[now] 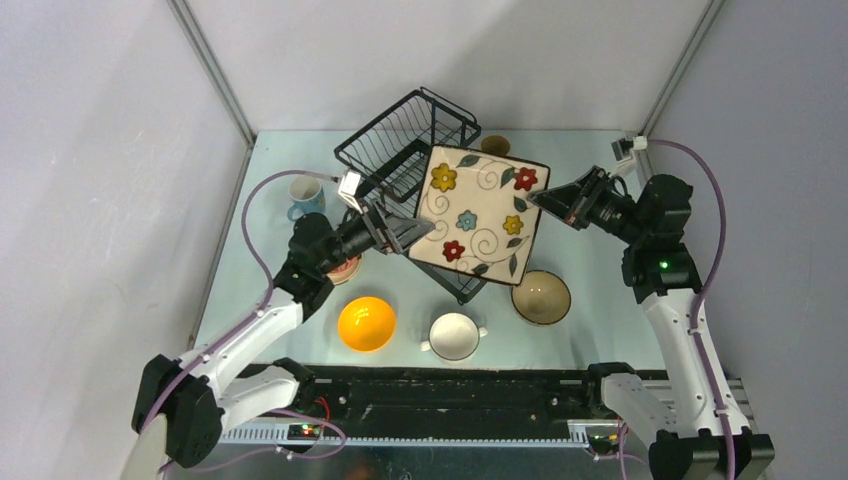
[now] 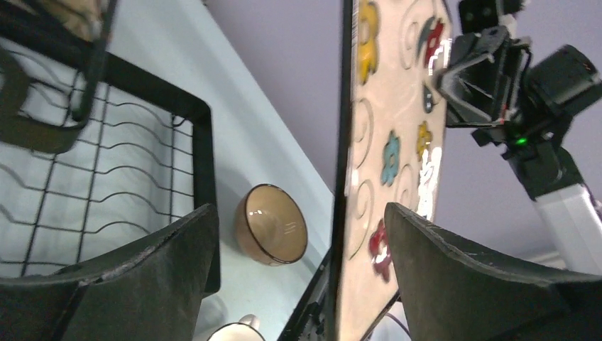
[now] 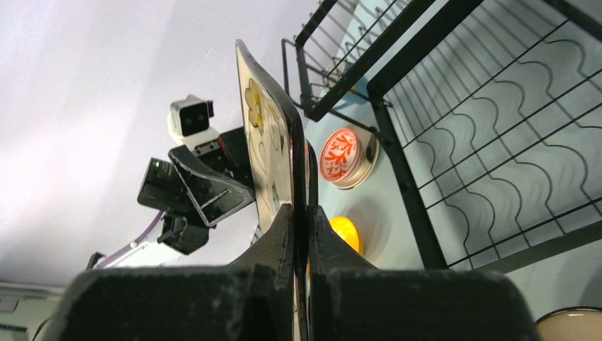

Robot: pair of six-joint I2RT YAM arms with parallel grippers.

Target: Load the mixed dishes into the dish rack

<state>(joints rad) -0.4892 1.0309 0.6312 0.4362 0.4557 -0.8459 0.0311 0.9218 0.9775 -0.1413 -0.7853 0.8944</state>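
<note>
Plate [image 1: 478, 212]: square, glossy, floral | right tool [image 1: 545, 201]: pinching its rim | left tool [image 1: 418, 232]: wide | rack [image 2: 204, 156]: black wire

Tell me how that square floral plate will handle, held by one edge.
Probably rigid: the square floral plate looks flat though the right gripper pinches only its rim. Its glossy glaze suggests it could slip or pivot.

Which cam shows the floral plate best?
Top external: the plate shows almost its whole patterned face, above the rack, right corner pinched by the right gripper. Left wrist sees it nearly edge-on, between the fingers of the open left gripper. Right wrist shows mostly its thin rim, clamped.
</note>
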